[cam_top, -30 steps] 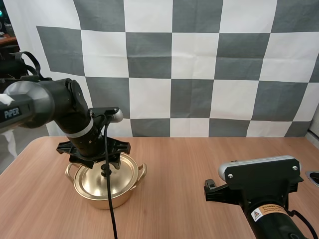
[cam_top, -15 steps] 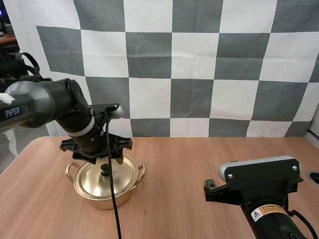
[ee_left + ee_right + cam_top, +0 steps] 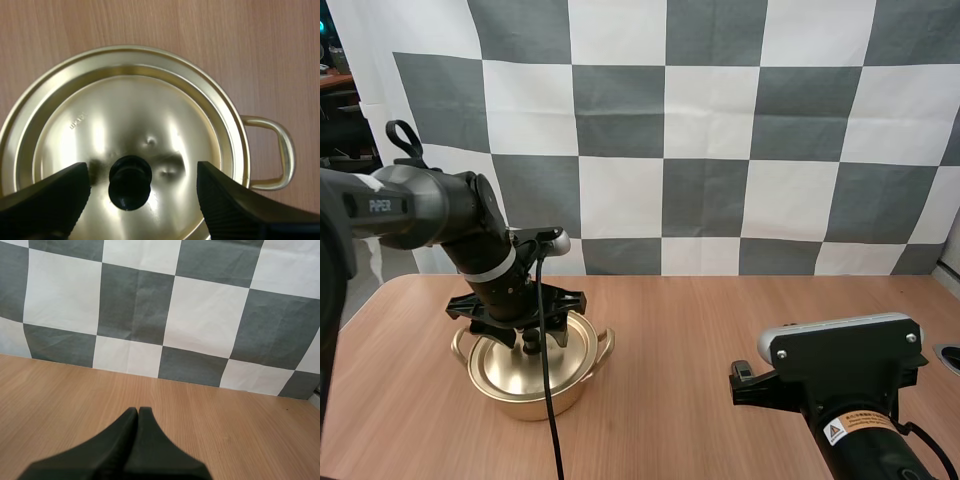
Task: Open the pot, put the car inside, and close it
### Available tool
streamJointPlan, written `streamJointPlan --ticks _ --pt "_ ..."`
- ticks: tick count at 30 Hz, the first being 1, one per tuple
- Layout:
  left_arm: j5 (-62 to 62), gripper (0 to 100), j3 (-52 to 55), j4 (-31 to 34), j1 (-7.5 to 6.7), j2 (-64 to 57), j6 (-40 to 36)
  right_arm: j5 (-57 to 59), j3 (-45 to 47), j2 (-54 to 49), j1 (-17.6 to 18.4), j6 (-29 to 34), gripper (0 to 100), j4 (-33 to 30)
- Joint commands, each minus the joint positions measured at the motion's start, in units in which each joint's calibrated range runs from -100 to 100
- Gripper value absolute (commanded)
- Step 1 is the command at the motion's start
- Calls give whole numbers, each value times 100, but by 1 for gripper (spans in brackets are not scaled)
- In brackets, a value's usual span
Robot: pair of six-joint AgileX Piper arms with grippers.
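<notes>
Lid grasp: first step, not yet done. Your left gripper [image 3: 142, 175] hangs over the round brass-coloured metal pot [image 3: 505, 392]. Its black fingers [image 3: 220, 200] stand apart, one on each side of the small black knob [image 3: 130, 181]. The shiny domed gold lid [image 3: 125, 120] sits seated on the pot, directly beneath the hand.

The knob lies nearer the finger away from the loop handle [image 3: 280, 150], so centre it first. Descend until the pads bracket the knob, clamp firmly, then lift straight up. The polished lid probably slips if tilted.

Your right gripper [image 3: 138, 412], fingers pressed together on nothing, waits over the bare wooden table [image 3: 225, 415].
</notes>
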Motion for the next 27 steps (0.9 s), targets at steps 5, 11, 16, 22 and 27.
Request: streamJointPlan --ticks 5,11,16,22,27 --pt "-222 100 5 2 3 5 -5 8 0 0 -6 -6 0 -5" --pt "-440 100 5 2 3 32 16 8 0 0 -6 -6 0 -5" --pt "-461 100 5 2 3 174 34 8 0 0 -6 -6 0 -5" --pt "-341 100 5 2 3 337 34 8 0 0 -6 -6 0 -5" --pt "-341 100 5 2 3 342 34 8 0 0 -6 -6 0 -5"
